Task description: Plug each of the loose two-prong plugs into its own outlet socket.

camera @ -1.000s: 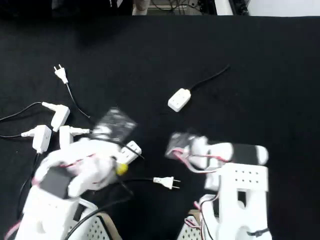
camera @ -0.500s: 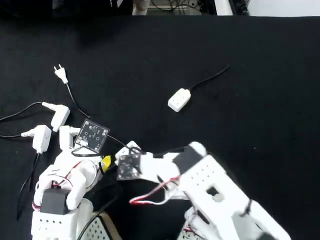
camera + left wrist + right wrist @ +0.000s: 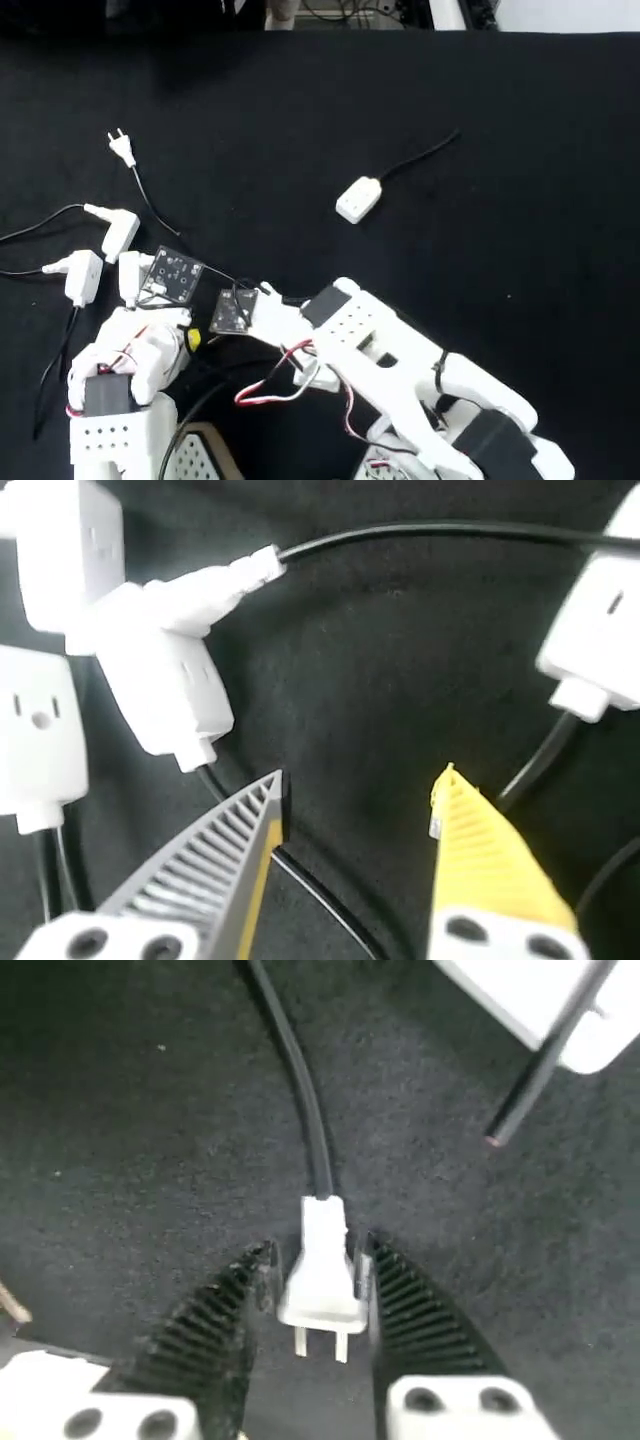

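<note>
My right gripper (image 3: 317,1250) is partly open around a white two-prong plug (image 3: 322,1285). The plug lies low over the black cloth, its prongs toward the camera and its black cable running away. In the high view the right arm (image 3: 360,340) stretches leftward across the table's front and meets the left arm (image 3: 130,360). My left gripper (image 3: 360,778) is open over bare cloth and a black cable, with a white socket block (image 3: 170,680) just beyond its grey finger. Another loose plug (image 3: 122,148) lies at the far left. A single white socket (image 3: 358,198) rests mid-table.
Several white sockets (image 3: 100,255) with black cables cluster at the left beside the left arm. Another white socket (image 3: 600,640) sits beyond the yellow finger. A thin black cable end (image 3: 540,1070) crosses a white block past the plug. The black tablecloth (image 3: 520,200) covers the right half.
The right arm has swung left across the front of the table and now covers the spot where the plug lay. The left arm's wrist has drawn back and turned.
</note>
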Controlling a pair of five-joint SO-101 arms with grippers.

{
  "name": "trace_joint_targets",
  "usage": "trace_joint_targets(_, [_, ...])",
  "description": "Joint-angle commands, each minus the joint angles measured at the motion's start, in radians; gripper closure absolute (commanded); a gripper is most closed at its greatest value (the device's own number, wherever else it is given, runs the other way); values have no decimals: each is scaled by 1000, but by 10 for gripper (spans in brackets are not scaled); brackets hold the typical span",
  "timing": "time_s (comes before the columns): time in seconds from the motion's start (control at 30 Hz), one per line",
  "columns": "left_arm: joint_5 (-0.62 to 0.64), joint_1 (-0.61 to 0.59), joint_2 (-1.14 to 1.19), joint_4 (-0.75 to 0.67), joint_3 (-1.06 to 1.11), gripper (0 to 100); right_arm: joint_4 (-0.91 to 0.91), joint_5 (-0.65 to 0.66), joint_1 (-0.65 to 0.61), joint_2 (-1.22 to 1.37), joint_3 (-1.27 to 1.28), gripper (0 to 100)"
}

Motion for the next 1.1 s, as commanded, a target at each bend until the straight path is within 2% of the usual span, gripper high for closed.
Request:
trace_joint_targets(0.0, [-9,-13,-6,-20,-1,762,9,63,64,-2,-8,864])
trace_joint_targets(0.27, [-9,-21,-6,-20,18,762,86,186,92,5,-64,866])
trace_joint_targets(0.4, [-9,-16,-6,-21,21,762,84,184,40,5,-44,868])
trace_joint_targets(0.5, [-9,-15,-6,-21,21,762,41,132,3,5,-12,868])
trace_joint_targets(0.73, [-11,-15,-6,-21,21,762,8,120,-5,5,33,869])
trace_joint_targets(0.93, [-11,-16,-6,-21,21,762,8,117,-5,7,39,977])
trace_joint_targets(1.07, [-11,-18,-6,-21,22,762,-55,120,-2,58,67,972])
